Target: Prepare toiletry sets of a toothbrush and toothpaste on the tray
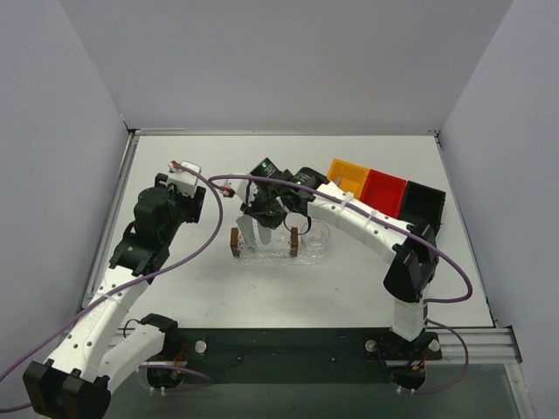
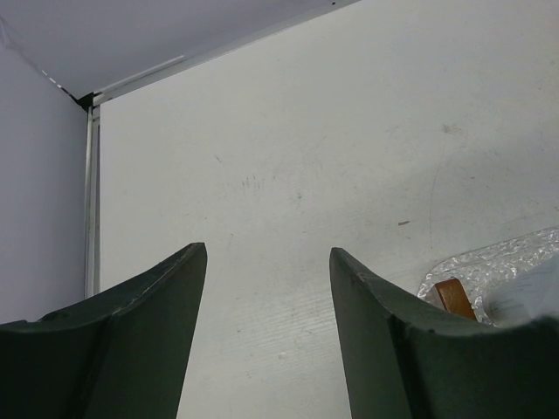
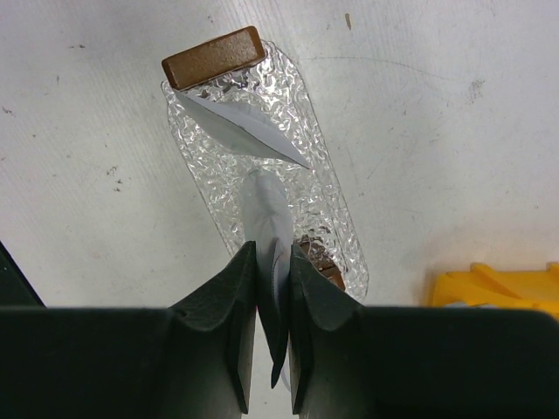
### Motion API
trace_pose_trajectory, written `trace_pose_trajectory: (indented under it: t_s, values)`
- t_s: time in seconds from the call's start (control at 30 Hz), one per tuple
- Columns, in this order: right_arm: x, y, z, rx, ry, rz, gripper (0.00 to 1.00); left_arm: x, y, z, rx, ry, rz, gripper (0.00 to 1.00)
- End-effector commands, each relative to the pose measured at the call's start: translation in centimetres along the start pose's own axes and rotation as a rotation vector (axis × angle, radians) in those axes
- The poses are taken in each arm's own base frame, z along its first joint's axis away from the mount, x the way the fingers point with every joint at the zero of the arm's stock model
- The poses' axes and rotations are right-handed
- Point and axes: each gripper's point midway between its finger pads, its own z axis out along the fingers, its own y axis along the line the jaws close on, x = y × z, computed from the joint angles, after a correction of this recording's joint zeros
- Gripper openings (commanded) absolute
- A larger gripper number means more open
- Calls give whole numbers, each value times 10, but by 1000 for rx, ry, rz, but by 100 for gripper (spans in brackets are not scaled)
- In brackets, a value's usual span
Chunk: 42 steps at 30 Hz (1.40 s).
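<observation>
The clear bumpy tray (image 1: 307, 254) lies mid-table, with a small brown block at each end. In the right wrist view the tray (image 3: 301, 96) holds one silvery-grey toothpaste tube (image 3: 240, 131) lying by the far brown block (image 3: 214, 57). My right gripper (image 3: 272, 253) is shut on a second toothpaste tube (image 3: 266, 205), tip down over the tray's near half. In the top view it (image 1: 265, 220) hangs over the tray. My left gripper (image 1: 186, 172) is open and empty to the tray's left; its fingers (image 2: 367, 305) frame bare table. No toothbrush is in view.
Yellow (image 1: 348, 176), red (image 1: 384, 192) and black (image 1: 422, 205) bins stand in a row at the back right. A clear round cup (image 1: 320, 236) sits by the tray's right end. The tray's edge (image 2: 511, 260) and a brown block (image 2: 454, 297) show in the left wrist view.
</observation>
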Motion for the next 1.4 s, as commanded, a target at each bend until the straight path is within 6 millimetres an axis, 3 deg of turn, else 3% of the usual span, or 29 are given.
trace_pose_trajectory:
  t_s: [0.0,1.37]
  values:
    - [-3,3,2,-6,-12,3,0,-17,7,-2,-30,-67,-23,68]
    - [10,2,22,12,7,7,0,-12,6,1,-28,-56,-19,68]
